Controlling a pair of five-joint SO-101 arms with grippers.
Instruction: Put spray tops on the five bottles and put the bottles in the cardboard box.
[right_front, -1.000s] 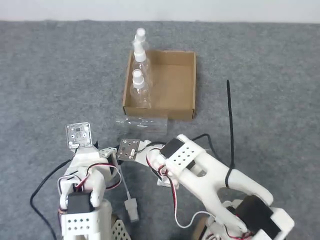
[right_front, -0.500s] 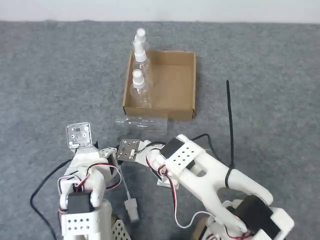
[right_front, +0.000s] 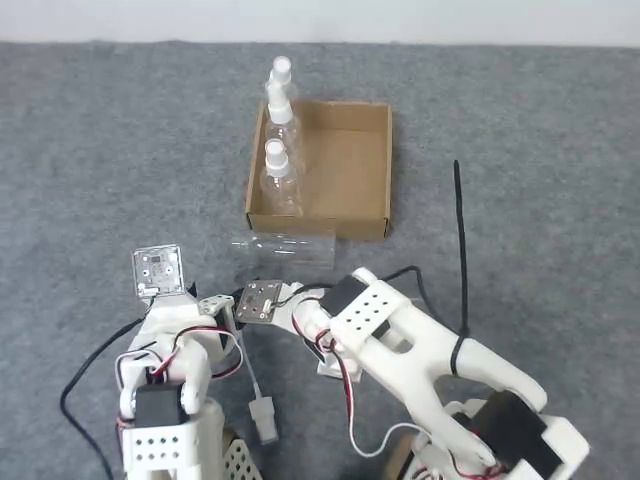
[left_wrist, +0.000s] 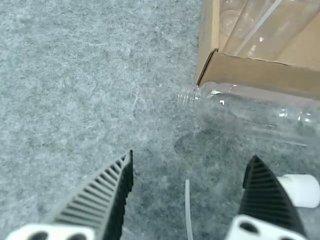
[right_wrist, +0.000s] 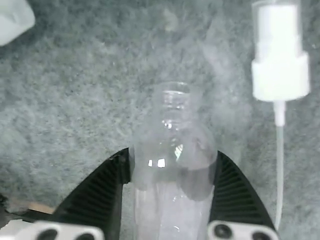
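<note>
— Three capped bottles (right_front: 277, 172) are standing along one wall of the cardboard box (right_front: 350, 215). A loose bottle (right_front: 285, 248), uncapped, is lying on the carpet (right_front: 120, 150) just in front of it.
— And the left wrist view?
— The left gripper (left_wrist: 192, 157) is hanging spread wide, with the loose bottle lying beyond its tips, untouched.
— The right?
— The right gripper (right_wrist: 172, 156) is pinching a held bottle (right_wrist: 172, 135), also uncapped. A spray top (right_wrist: 279, 65) is lying near its neck, apart.

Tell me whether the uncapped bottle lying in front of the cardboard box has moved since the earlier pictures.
No. The bottle lies where it did, just in front of the cardboard box front wall.
</note>
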